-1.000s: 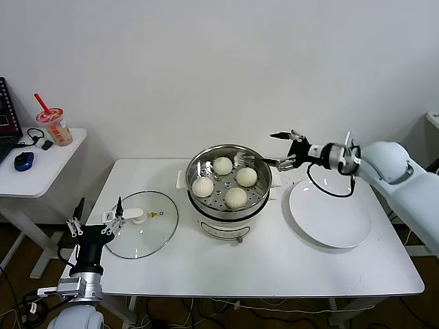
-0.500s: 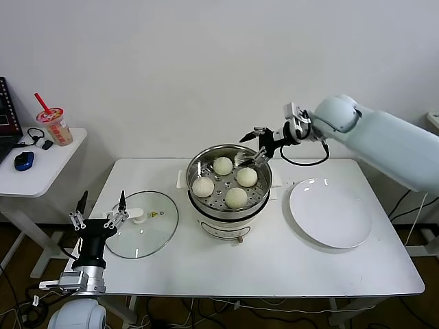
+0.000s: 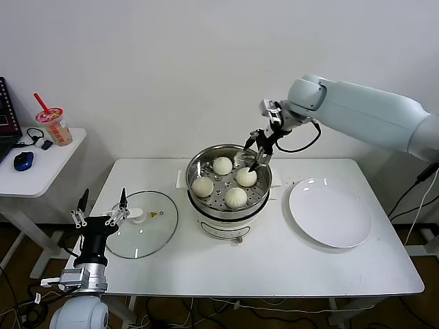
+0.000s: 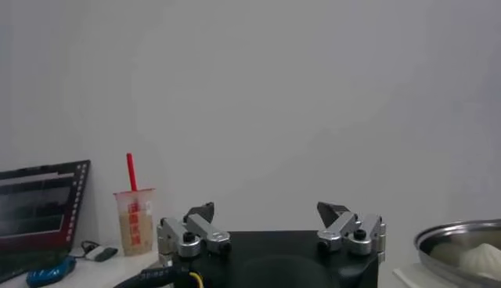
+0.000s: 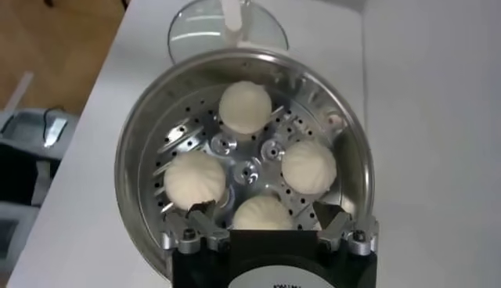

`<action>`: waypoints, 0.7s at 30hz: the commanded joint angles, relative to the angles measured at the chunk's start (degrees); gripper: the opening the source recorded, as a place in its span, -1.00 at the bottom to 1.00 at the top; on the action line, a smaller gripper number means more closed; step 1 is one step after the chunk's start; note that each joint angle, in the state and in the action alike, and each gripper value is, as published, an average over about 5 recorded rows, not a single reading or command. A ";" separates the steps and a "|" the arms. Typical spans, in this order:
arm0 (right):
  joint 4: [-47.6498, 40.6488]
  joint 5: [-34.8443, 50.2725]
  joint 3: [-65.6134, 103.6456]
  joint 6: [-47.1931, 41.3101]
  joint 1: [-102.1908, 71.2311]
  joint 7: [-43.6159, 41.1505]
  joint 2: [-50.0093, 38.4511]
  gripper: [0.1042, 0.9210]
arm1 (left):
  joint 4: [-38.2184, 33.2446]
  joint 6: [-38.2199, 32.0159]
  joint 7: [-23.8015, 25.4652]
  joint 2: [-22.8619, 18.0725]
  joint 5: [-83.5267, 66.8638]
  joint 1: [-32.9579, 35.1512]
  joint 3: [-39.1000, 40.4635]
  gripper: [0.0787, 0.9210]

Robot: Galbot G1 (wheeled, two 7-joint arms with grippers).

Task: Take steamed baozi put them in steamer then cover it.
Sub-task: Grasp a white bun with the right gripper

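The right pincer (image 3: pixel 255 151), fingers spread and holding nothing, hovers above the far rim of the round shiny stainless-steel steamer (image 3: pixel 230 205) on its white electric base, having swung in over the past second from a spot out beside the flat white plate (image 3: pixel 330 212). All four small round white dough baozi (image 3: pixel 236 197) sit on the perforated steel tray inside the pot, one to each quarter, as they did a second ago, and the plate lies bare on the white bench (image 3: pixel 274 267). The unloading step therefore looks yet to begin, with all the buns still to be moved to the plate. In the right wrist view the buns (image 5: pixel 245 106) lie directly below the open fingers (image 5: pixel 190 223), none of them touched. The round glass lid with a white handle (image 3: pixel 142 223) rests flat on the bench just beside the steamer, on the robot's left. The left pincer (image 3: pixel 101 210), also spread wide and empty, stands upright at the lid's outer edge, having edged a little toward it, which suggests it may be the arm to lift the cover.
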 commanded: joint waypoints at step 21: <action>-18.77 -8.08 3.42 -0.68 -10.92 1.79 14.10 0.76 | -0.47 -0.70 -0.14 0.15 -0.93 1.45 -0.96 0.77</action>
